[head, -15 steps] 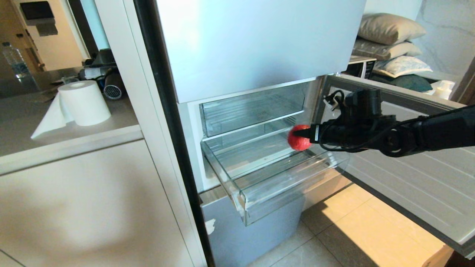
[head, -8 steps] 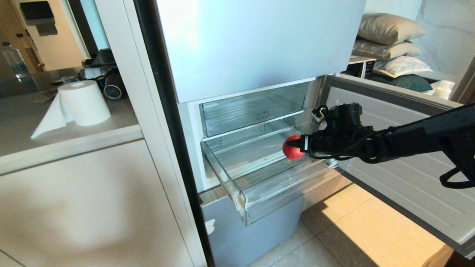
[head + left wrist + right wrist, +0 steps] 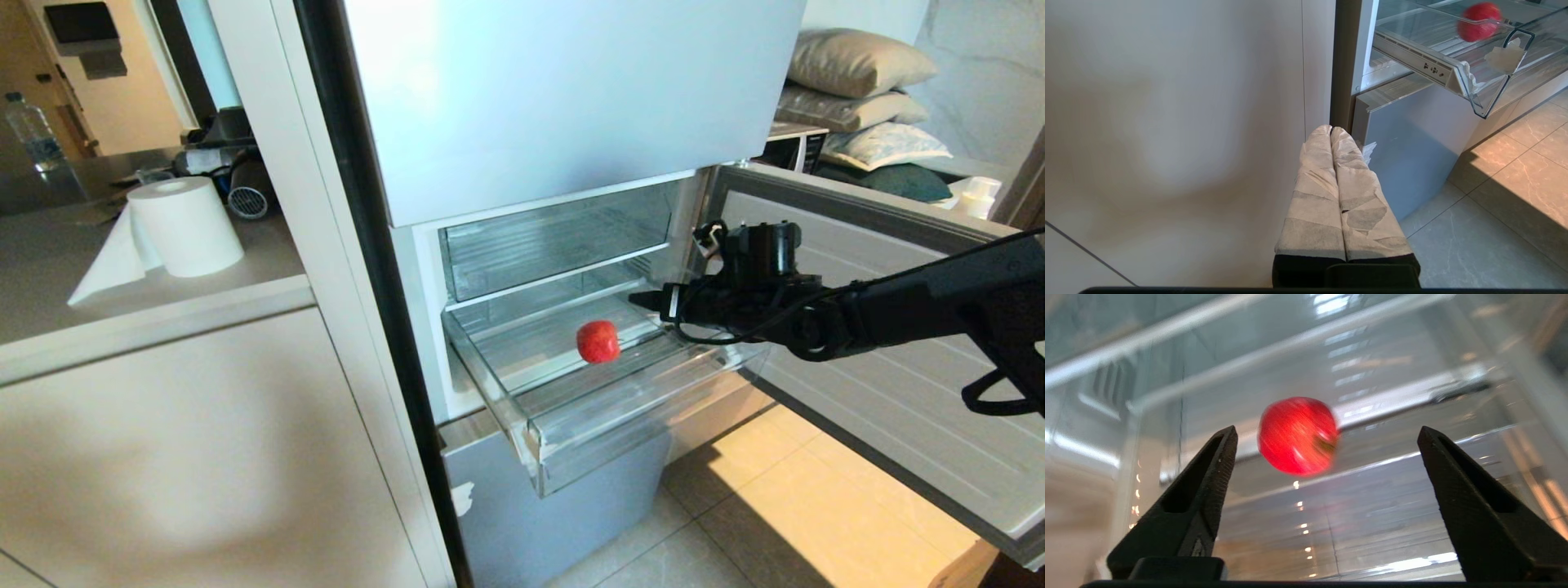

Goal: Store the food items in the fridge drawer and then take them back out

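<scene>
One red food item (image 3: 598,341), two clear drawers — one paper roll (image 3: 184,216), four pillows.

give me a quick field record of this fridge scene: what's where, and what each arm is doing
food item: small red roundish lump, blurred, inside the drawer, apart from both fingers
drawer: clear plastic pull-out fridge drawer, pulled open
bin above: similar clear bin, pushed in
right gripper: open, over the drawer's right side, holding nothing
left gripper: shut, parked low beside the fridge, away from the drawer
fridge door: swung open on the right
counter: white paper roll
</scene>
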